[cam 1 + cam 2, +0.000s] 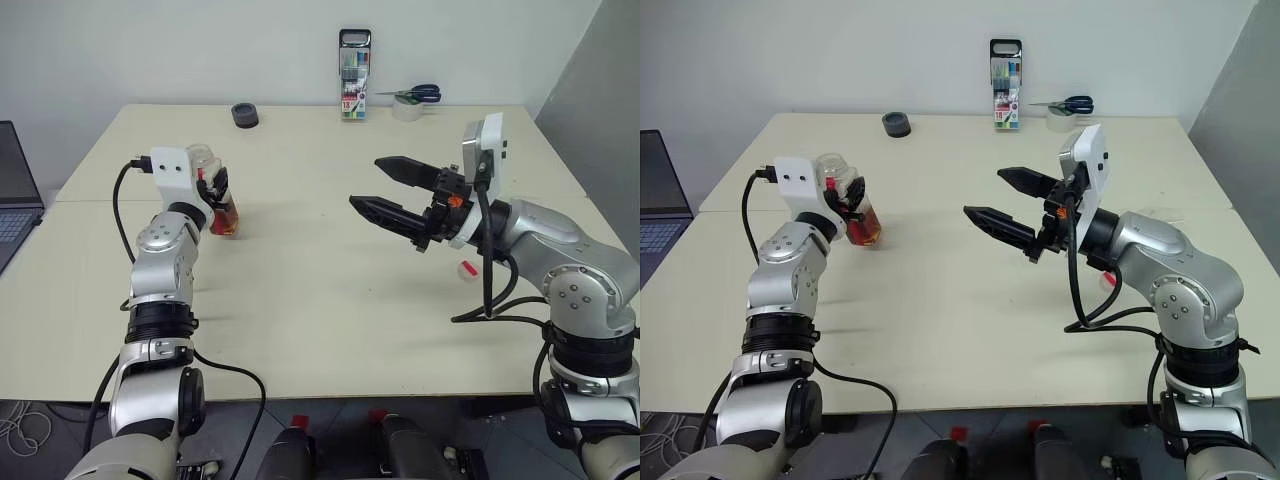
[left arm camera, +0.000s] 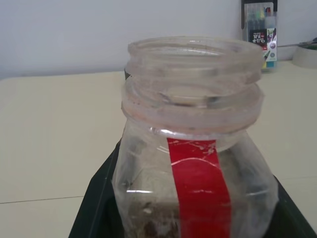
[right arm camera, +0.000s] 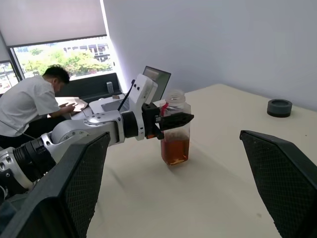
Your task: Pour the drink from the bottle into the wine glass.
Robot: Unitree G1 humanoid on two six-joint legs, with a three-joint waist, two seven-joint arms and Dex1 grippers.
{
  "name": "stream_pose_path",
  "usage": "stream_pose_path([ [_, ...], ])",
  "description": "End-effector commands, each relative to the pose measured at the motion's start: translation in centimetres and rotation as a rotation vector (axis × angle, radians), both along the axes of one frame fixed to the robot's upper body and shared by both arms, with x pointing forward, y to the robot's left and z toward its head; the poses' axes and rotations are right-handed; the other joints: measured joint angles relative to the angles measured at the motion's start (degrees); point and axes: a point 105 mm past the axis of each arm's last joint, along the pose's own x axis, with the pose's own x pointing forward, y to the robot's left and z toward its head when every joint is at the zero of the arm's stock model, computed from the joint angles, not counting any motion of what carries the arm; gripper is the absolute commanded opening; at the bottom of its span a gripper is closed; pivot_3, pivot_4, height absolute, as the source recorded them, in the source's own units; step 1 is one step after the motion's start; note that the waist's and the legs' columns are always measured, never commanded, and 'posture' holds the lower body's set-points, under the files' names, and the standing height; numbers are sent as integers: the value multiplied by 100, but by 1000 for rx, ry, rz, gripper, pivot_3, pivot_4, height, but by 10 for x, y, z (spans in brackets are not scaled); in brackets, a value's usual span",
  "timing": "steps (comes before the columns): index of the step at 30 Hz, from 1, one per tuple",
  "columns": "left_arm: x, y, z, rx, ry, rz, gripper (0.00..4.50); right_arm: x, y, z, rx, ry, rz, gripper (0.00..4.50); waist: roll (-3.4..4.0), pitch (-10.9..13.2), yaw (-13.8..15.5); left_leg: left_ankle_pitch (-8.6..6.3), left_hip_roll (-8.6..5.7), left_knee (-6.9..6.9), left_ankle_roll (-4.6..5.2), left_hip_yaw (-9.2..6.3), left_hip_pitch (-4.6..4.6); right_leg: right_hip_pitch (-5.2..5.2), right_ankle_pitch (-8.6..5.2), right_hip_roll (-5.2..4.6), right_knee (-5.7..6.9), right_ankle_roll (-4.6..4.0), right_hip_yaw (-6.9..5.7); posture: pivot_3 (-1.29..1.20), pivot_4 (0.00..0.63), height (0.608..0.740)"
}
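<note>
Left hand (image 1: 850,200) grasps the uncapped clear plastic bottle (image 1: 862,214) of amber drink (image 3: 174,150) upright, avoiding spills; right hand (image 1: 1002,203) hangs released above the pale surface (image 1: 960,300)

The uncapped clear bottle (image 3: 175,128) is held upright over the table, amber drink (image 3: 174,149) filling its lower part.

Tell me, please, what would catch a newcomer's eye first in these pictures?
Probably the bottle, uncapped and about a third full of amber drink, held upright by the left gripper at the table's left side. Next, the right gripper, its black fingers spread wide and empty above the table's middle. A small red-and-white cap lies under the right arm.
</note>
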Motion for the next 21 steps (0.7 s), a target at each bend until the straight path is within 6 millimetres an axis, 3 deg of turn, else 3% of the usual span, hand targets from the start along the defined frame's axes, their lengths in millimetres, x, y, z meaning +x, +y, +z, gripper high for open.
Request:
stream_pose_path([
  [1,-2,4,13,-1,-65,-9,1838,-5,2,10,7,-52,4,4474,0,0,0,0,0,0,0,0,0,0,0,0,0,0,0,0,150,740],
  [13,-2,6,0,-17,-55,-9,1838,-3,0,9,11,-40,-17,4474,0,0,0,0,0,-1,1,0,1,0,0,0,1,0,0,0,150,740],
  [21,-12,14,-7,4,-36,20,4306,-1,-1,8,14,-38,-27,4500,0,-1,-1,0,2,-3,1,-1,3,0,0,0,1,0,1,0,150,740],
])
